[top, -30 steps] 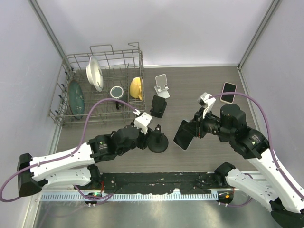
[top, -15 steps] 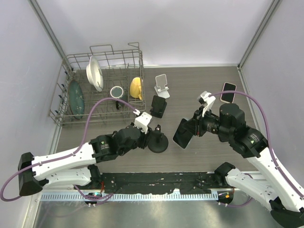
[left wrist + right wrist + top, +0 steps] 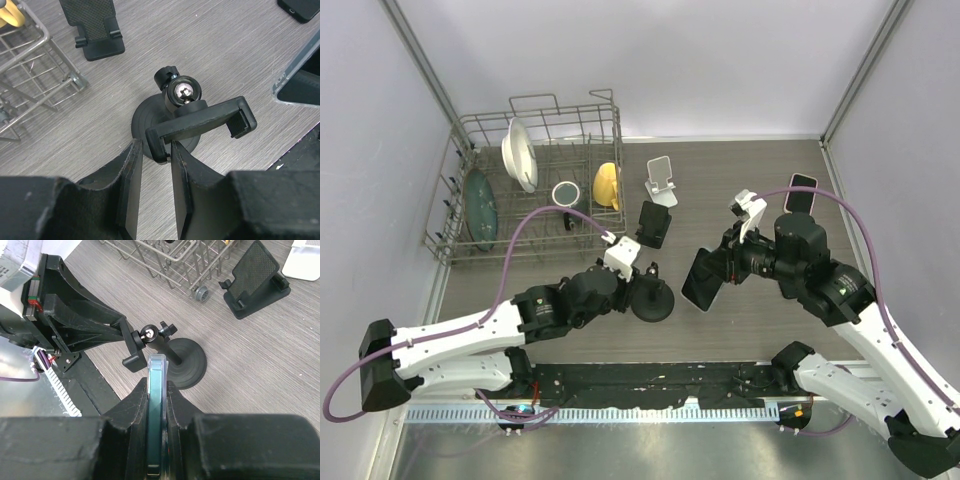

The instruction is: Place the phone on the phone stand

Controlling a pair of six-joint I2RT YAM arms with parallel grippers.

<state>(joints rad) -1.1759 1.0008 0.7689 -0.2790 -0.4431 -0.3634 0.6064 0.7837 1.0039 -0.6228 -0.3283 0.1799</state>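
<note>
Phone clamped edge-on in right gripper: we hold it beside the phone stand cradle. Left gripper brackets the cradle end; whether it grips, we cannot tell.

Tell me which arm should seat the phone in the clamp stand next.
Right: the right fingers grip the phone edge-on beside the clamp stand; the left fingers only bracket its clamp end.
</note>
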